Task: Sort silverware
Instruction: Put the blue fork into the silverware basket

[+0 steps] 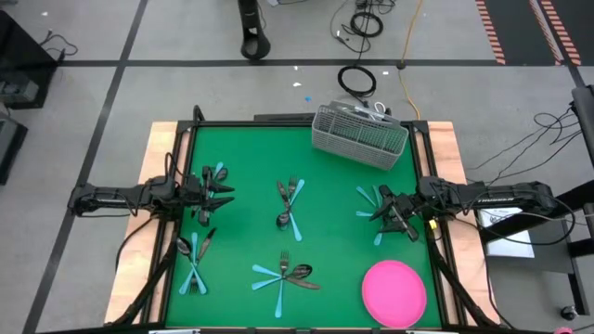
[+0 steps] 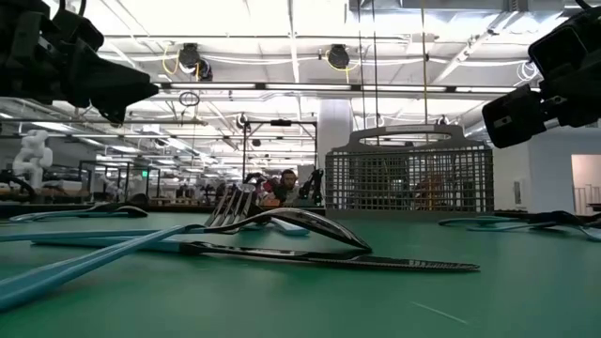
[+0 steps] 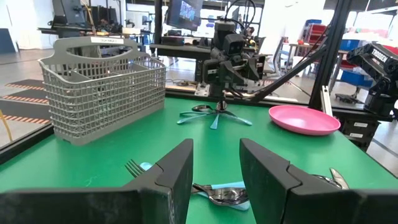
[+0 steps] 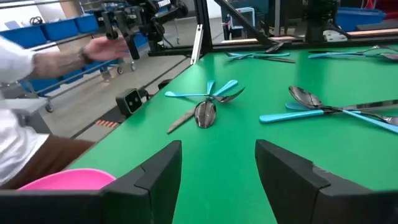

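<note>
The silverware, with light blue handles and dark heads, lies in several small heaps on the green table: one [image 1: 210,178] beside my left gripper [image 1: 221,193], one [image 1: 369,199] by my right gripper [image 1: 380,212], others at the centre [image 1: 289,202], near left [image 1: 194,261] and near middle [image 1: 284,274]. Both grippers are open and hang above the table, touching nothing. In the left wrist view a fork and spoon [image 3: 219,193] lie below the open fingers [image 3: 215,177]. The right wrist view shows its open fingers [image 4: 217,180] over bare green, with spoons [image 4: 206,107] ahead.
A grey mesh caddy [image 1: 360,137] stands at the far right of the table. A pink plate [image 1: 394,292] lies at the near right corner. Beyond the table, the right wrist view shows a person's hand [image 4: 99,46] and white sleeve. Bare green lies between the heaps.
</note>
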